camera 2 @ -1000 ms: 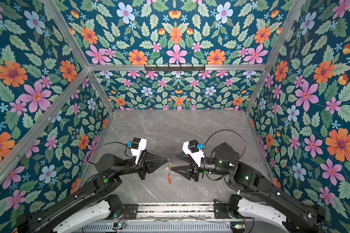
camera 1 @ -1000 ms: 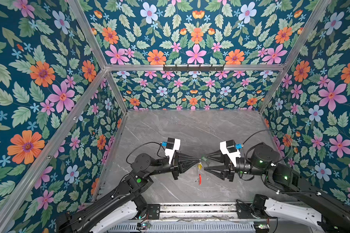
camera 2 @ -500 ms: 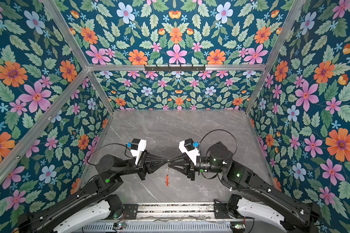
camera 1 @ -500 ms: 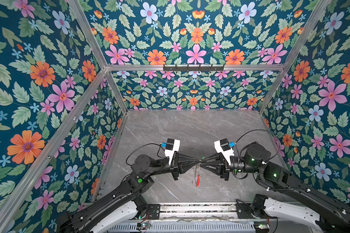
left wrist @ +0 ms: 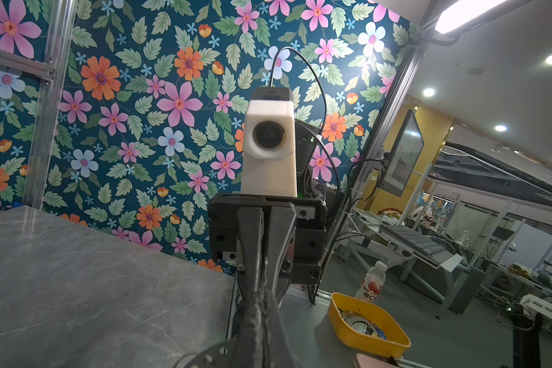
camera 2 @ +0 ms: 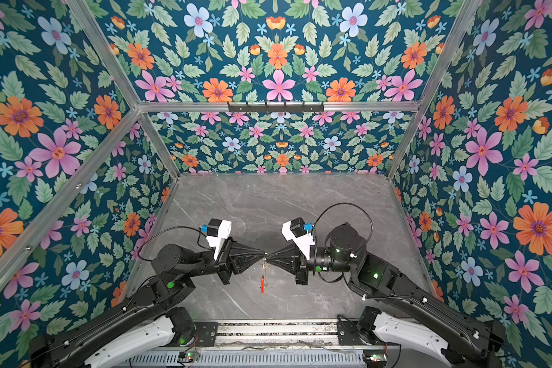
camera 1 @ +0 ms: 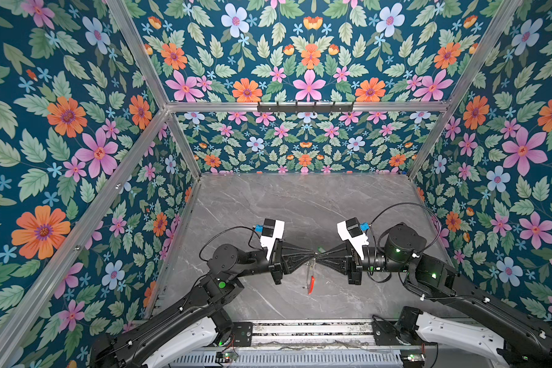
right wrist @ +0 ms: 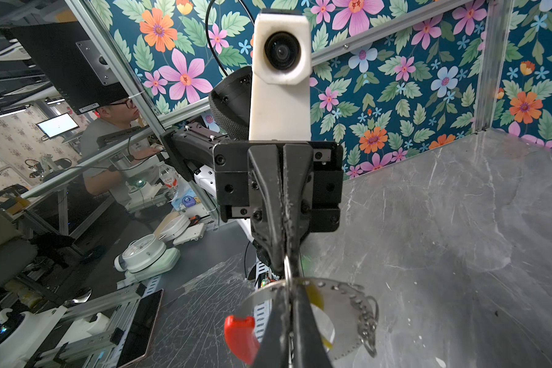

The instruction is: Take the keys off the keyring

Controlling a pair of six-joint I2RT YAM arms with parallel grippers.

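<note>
The metal keyring [right wrist: 325,281] bears a glossy plastic sleeve [right wrist: 238,334].

Even, bright light fills both top views; the grey marble-patterned table [camera 1: 300,204] carries soft shadows toward six o'clock. A long white ceiling lamp [left wrist: 466,14] glares in the left wrist view. Wrist views bend at the edges; the nearest jaws are blurred.

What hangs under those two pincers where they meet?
The keyring, red sleeve lowest, hangs over the table. A yellow tag peeks past the right pincer; what that pincer clamps is covered.
</note>
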